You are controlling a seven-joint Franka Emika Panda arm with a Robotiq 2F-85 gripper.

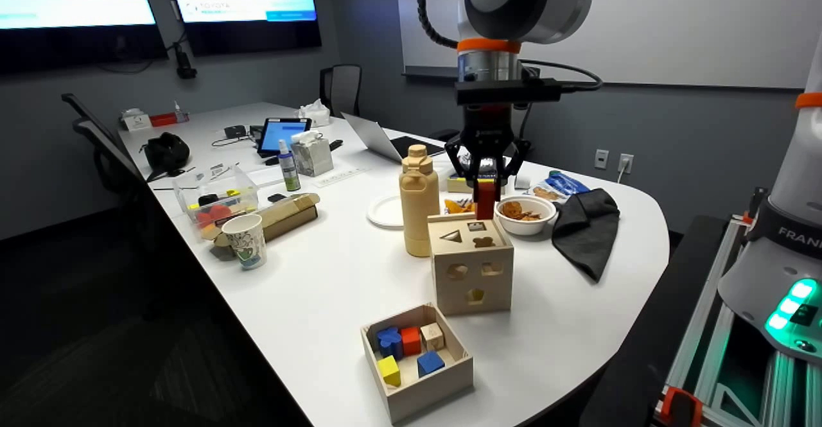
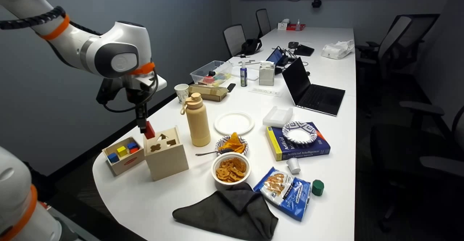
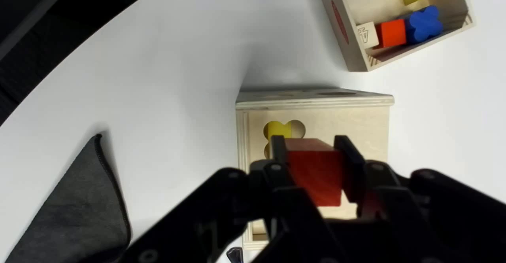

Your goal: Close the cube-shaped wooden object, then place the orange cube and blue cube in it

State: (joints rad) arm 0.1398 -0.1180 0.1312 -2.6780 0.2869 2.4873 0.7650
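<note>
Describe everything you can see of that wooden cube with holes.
The wooden cube looks like pale plywood, with layered edges. It stands upright on the white table, near a shallow tray. Its top panel is on, with cut-outs including a triangle and a clover; one side has three holes, another looks plain. Through the clover, something yellow shows. The gripper holds a red block over the top; whether they touch, I cannot tell.

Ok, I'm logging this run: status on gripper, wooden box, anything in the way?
Gripper shut on red block. Wooden box beneath, holed top facing up; contact unclear. Tan bottle stands nearby, probably not in the way.
</note>
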